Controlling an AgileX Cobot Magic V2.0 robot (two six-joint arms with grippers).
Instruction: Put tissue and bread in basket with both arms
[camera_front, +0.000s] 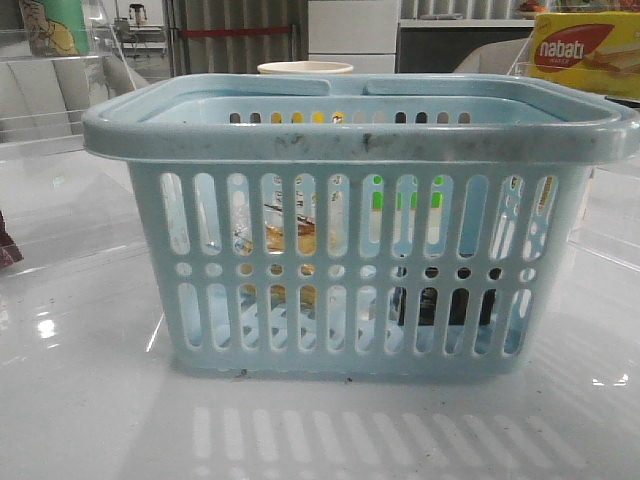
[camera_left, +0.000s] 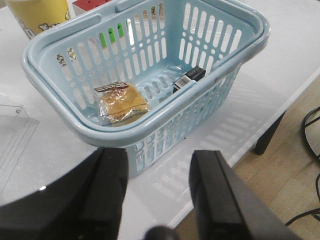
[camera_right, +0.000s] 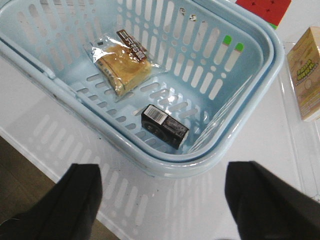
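The pale blue basket (camera_front: 360, 130) stands in the middle of the white table; it also shows in the left wrist view (camera_left: 45, 95) and the right wrist view (camera_right: 240, 135). The wrapped golden-brown bread (camera_left: 122, 104) (camera_right: 122, 67) lies on the basket floor. The small black tissue pack (camera_left: 189, 79) (camera_right: 164, 126) lies on the floor beside it, apart from the bread. Through the slots in the front view the bread (camera_front: 290, 235) and the tissue (camera_front: 440, 305) show faintly. My left gripper (camera_left: 159, 167) is open and empty, above the table outside the basket. My right gripper (camera_right: 162, 186) is wide open and empty, outside the basket's rim.
A yellow and red nabati box (camera_front: 585, 55) stands at the back right, a pale cup (camera_front: 305, 68) behind the basket. A yellow carton (camera_right: 306, 75) lies in a clear tray beside the basket. A yellow container (camera_left: 37, 14) stands nearby. The table edge (camera_left: 265, 120) drops to the floor.
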